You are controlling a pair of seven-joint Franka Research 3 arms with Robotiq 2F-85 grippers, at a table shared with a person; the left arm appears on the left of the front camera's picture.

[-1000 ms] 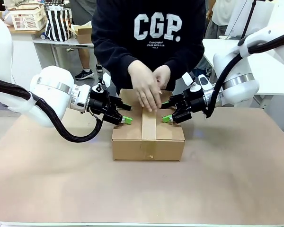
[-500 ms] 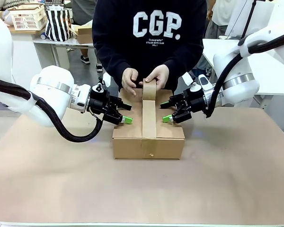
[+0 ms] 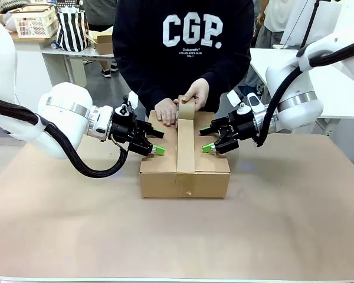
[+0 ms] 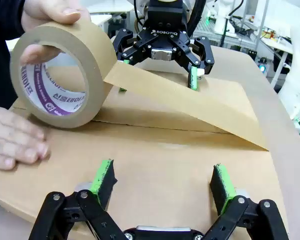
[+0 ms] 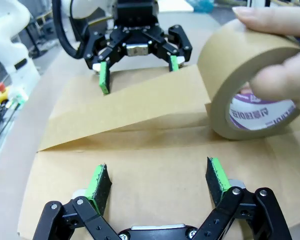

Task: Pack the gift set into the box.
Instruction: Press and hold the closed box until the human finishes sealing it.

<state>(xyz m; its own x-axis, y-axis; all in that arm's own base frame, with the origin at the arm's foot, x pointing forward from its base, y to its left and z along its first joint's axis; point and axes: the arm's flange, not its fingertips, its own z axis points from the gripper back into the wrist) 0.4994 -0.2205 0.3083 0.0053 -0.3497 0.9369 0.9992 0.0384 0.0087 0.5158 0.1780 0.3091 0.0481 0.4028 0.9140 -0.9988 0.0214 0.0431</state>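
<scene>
the box (image 3: 184, 168) sits mid desk (image 3: 283, 224), flaps shut. we keep left end effector (image 3: 157, 141) and right end effector (image 3: 206, 139) spread wide, empty, pressing each flap flat while the person's hand (image 3: 196, 94) runs the tape roll (image 4: 60, 75) along the seam.

We could not see inside the box (image 3: 165, 168); its flaps lay shut. The tape roll (image 4: 60, 75) hid the far seam, and the person's hand (image 5: 277, 22) was cut off by the frame's edge.
</scene>
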